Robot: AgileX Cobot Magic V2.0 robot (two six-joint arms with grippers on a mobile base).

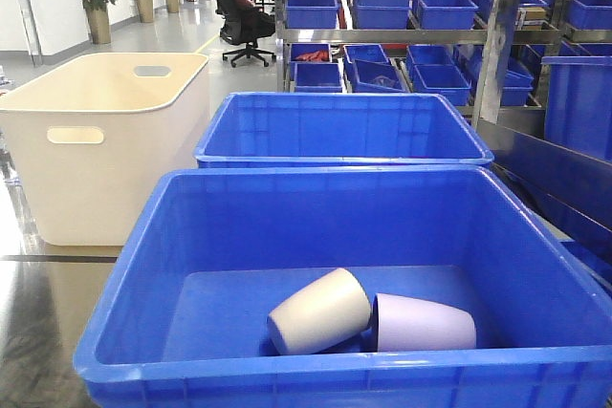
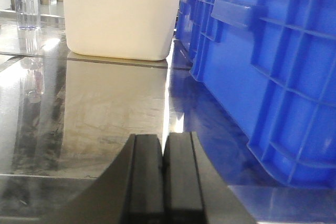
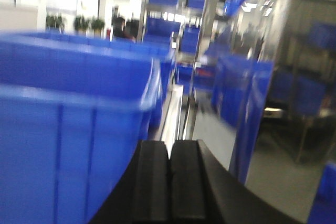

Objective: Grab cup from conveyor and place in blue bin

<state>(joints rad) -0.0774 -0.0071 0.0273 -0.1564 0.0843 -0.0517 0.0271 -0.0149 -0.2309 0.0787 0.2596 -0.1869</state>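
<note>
A: Nearest to the front camera?
B: The blue bin point(image 1: 124, 322), large, thick-rimmed. Two cups on its floor, both on their sides: a cream cup point(image 1: 318, 311) and a lilac cup point(image 1: 426, 324), touching, cream one leaning over the lilac one's mouth end.
A: Behind it?
B: A second blue crate point(image 1: 344, 131), just beyond the first. To the left, a cream-white tub point(image 1: 100, 155) with handle cutouts, standing on the glossy surface point(image 1: 38, 312). Farther back, metal shelving point(image 1: 497, 35) stacked with small blue bins; an office chair point(image 1: 241, 11) and potted plants point(image 1: 98, 2) on the floor beyond.
A: Left pincer?
B: Left pincer point(image 2: 164, 153) pressed together, nothing between the black pads, low over the reflective surface. Cream-white tub straight ahead, blue bin wall on the right.
A: Right pincer?
B: Right pincer point(image 3: 169, 156) likewise pressed together, nothing pinched. View blurred; blue bin wall close on its left, more blue crates ahead.
A: The conveyor?
B: Not visible in any view.
</note>
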